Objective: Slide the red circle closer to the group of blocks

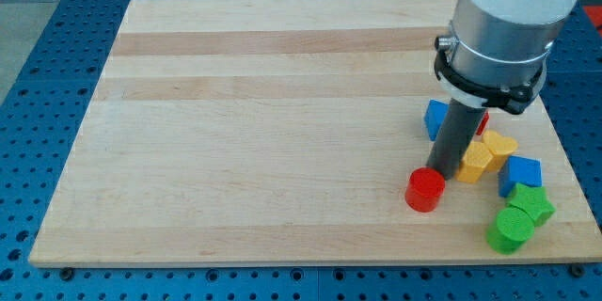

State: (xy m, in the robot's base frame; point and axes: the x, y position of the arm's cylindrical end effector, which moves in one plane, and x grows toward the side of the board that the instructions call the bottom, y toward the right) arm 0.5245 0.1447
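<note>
The red circle [425, 189] lies on the wooden board [263, 122] at the lower right. My tip [440, 169] stands just above and to the right of it, touching or nearly touching its upper right edge. To the right sits the group: a blue block [435, 118] partly behind the rod, a red block [483, 123] mostly hidden, a yellow hexagon-like block [475, 162], a yellow heart-like block [499, 144], a blue block [521, 173], a green star [532, 204] and a green circle [510, 229].
The arm's white and grey body [503, 28] hangs over the board's upper right. The board's right edge [569, 160] and bottom edge [310, 263] are close to the group. A blue perforated table [47, 103] surrounds the board.
</note>
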